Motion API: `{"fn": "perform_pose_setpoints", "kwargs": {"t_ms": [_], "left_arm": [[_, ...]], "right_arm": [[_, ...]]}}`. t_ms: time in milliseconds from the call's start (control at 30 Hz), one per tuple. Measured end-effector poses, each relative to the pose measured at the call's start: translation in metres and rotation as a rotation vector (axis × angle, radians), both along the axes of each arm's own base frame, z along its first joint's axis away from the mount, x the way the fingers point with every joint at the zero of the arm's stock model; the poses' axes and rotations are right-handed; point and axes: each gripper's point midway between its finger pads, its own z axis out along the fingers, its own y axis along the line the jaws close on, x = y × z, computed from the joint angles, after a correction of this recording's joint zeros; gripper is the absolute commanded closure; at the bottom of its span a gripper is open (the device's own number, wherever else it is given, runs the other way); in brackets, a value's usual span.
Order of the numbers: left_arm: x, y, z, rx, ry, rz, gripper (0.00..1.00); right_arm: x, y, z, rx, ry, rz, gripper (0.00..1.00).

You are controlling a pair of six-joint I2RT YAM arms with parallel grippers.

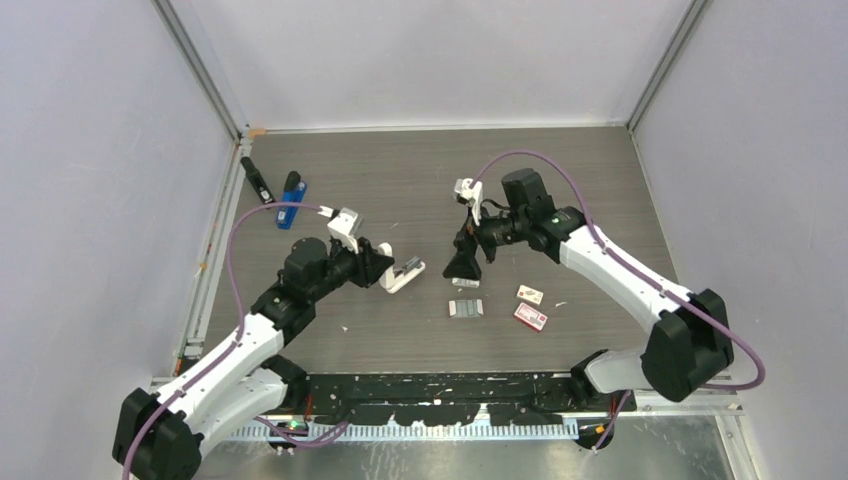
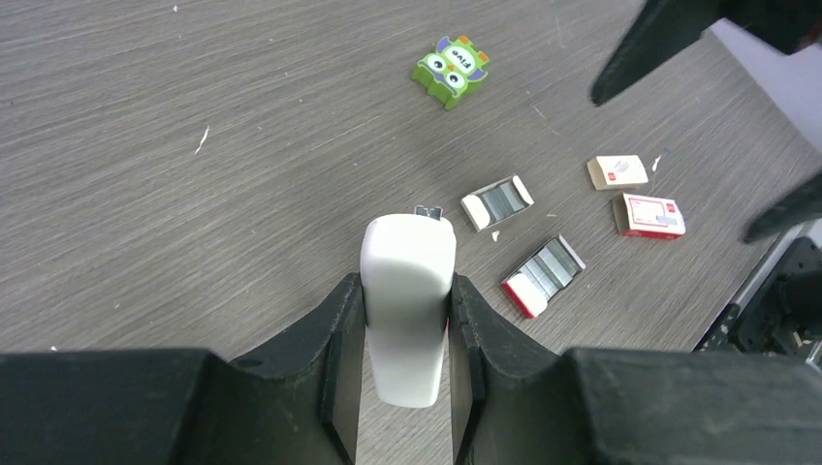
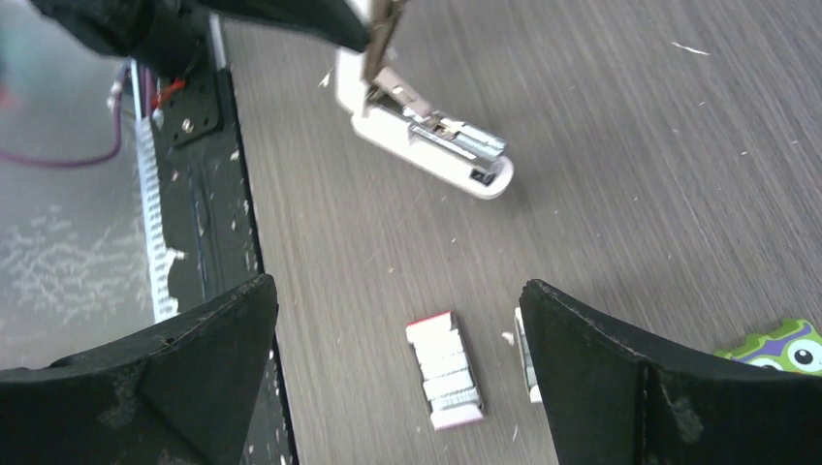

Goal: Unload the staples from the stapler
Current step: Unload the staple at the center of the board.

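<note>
Left tool (image 2: 402, 287) is clamped narrow on the rear of the white stapler (image 2: 407, 320), one finger on each flank, holding it well above the desk (image 1: 400, 180). Right tool (image 3: 395, 286) hangs with its jaws spread wide and nothing between them.

From the right wrist view, the stapler (image 3: 426, 136) lies at 12 o'clock from the right tool. It is hinged open, its long axis running from 10 to 4 o'clock, and its silvery rail (image 3: 467, 141) faces up toward that tool. I cannot tell whether a strip sits in the rail.

Ribbed staples (image 3: 448, 373) lie in open trays on the desk, directly under the right tool's gap and at 6 o'clock from the stapler. Two shut red-and-white boxes (image 2: 651, 215) sit at 3 o'clock from those trays in the left wrist view. A green packet (image 2: 451, 70) is well apart at 12.

With the left tool busy gripping, the right tool is the free and nearer one. Its likely move is forward to 12 o'clock, fingers turned across the rail's long axis.
</note>
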Motion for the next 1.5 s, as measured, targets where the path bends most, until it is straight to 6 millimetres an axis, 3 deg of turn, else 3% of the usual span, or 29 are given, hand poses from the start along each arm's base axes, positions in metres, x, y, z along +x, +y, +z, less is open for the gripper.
{"fn": "perform_pose_setpoints", "kwargs": {"t_ms": [100, 167, 300, 367, 600, 767, 800, 933, 1033, 1133, 1500], "left_arm": [[-0.001, 0.003, 0.002, -0.037, 0.003, 0.032, 1.0], [-0.002, 0.005, 0.001, -0.062, 0.012, 0.055, 1.0], [-0.001, 0.005, -0.007, -0.105, 0.071, 0.098, 1.0], [0.0, 0.005, -0.01, -0.122, 0.098, 0.111, 1.0], [0.0, 0.003, -0.01, -0.168, 0.144, 0.136, 1.0], [-0.001, 0.001, -0.011, -0.204, 0.184, 0.153, 1.0], [-0.001, 0.0, -0.012, -0.209, 0.197, 0.157, 1.0], [0.0, 0.001, -0.022, -0.225, 0.263, 0.195, 1.0], [-0.001, 0.003, -0.035, -0.223, 0.341, 0.244, 1.0], [0.0, 0.005, -0.041, -0.225, 0.394, 0.283, 1.0], [0.016, 0.015, -0.043, -0.343, 0.631, 0.558, 1.0]], "right_arm": [[0.017, 0.012, -0.008, 0.024, 0.04, -0.059, 0.05], [0.025, 0.018, -0.016, 0.034, 0.071, -0.099, 0.14], [0.033, 0.027, -0.034, 0.034, 0.13, -0.169, 0.56], [0.035, 0.034, -0.043, 0.027, 0.154, -0.191, 0.71], [0.042, 0.042, -0.07, -0.023, 0.199, -0.248, 0.79], [0.044, 0.043, -0.071, -0.025, 0.19, -0.253, 0.79], [0.044, 0.043, -0.071, -0.027, 0.187, -0.253, 0.75], [0.044, 0.042, -0.072, -0.034, 0.176, -0.249, 0.3], [0.039, 0.04, -0.074, -0.052, 0.166, -0.208, 0.17], [0.034, 0.038, -0.075, -0.063, 0.142, -0.167, 0.12], [0.027, 0.037, -0.069, -0.057, 0.11, -0.11, 0.11]]}}
